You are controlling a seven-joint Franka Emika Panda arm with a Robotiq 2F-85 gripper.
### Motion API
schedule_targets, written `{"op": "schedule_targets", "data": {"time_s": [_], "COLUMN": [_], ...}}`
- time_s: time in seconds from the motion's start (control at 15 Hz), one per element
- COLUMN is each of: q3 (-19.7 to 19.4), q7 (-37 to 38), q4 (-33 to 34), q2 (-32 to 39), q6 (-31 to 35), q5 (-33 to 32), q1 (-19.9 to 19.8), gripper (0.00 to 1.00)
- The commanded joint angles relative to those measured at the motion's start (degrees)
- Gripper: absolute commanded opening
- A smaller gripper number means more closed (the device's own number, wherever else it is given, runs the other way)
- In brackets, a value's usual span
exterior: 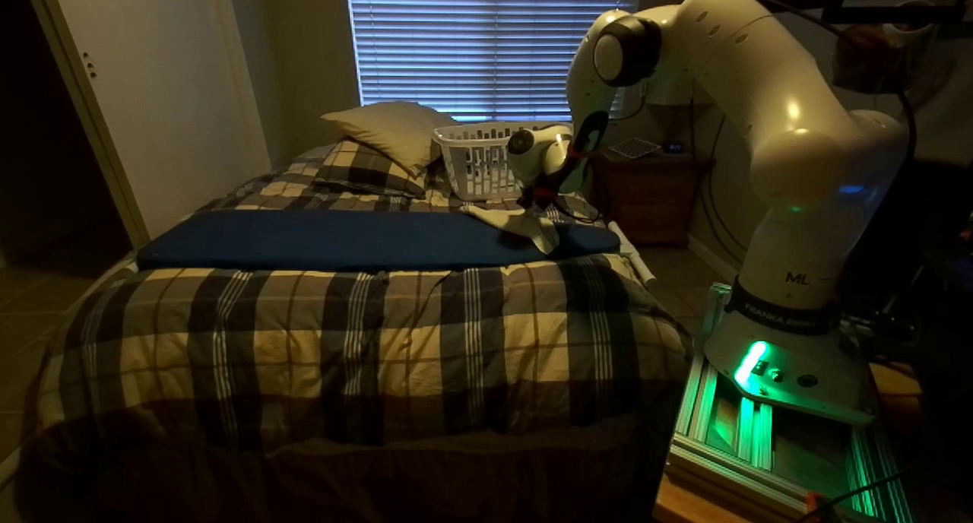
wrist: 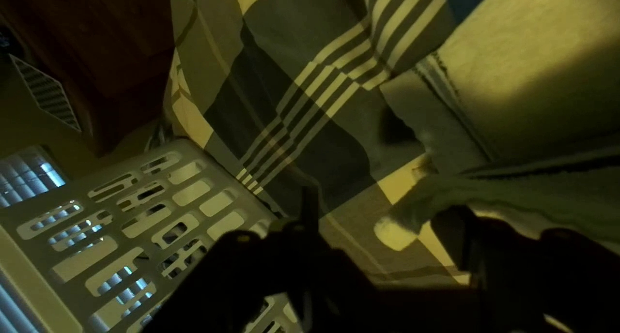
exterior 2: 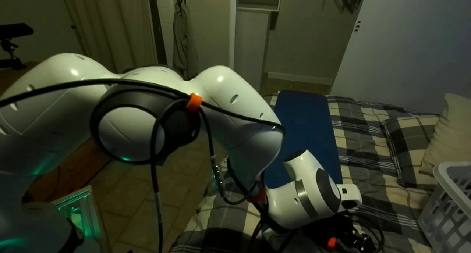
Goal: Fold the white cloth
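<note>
White at left in the wrist view: seeing basket (wrist: 135, 243), then gripper (wrist: 387, 207) with jaws apart, unreadable elsewhere, then white cloth (wrist: 523, 81). In an exterior view, finding it lying over blue cloth (exterior: 304, 238); in an exterior view, meeting arm (exterior 2: 250, 142) partly blocking that.

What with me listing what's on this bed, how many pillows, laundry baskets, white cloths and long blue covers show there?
Pillows: 2 (pale pillow, plaid pillow)
Laundry basket: 1
White cloth: 1
Long blue cover: 1
Total: 5
</note>
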Motion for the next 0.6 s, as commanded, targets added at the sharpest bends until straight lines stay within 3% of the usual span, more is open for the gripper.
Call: {"op": "schedule_targets", "data": {"time_s": [0.0, 0.13, 0.53], "q3": [-1.7, -2.0, -4.0], "q7": [-3.5, -5.1, -6.8], "q4": [0.3, -0.2, 0.8], "q2": [-0.1, -0.6, 0.4], "q6": [-0.5, -0.8, -2.4], "q5": [2.2, 2.4, 1.8], "q1": [1.4, 1.5, 1.3], "gripper": [0.93, 1.00, 1.00]}}
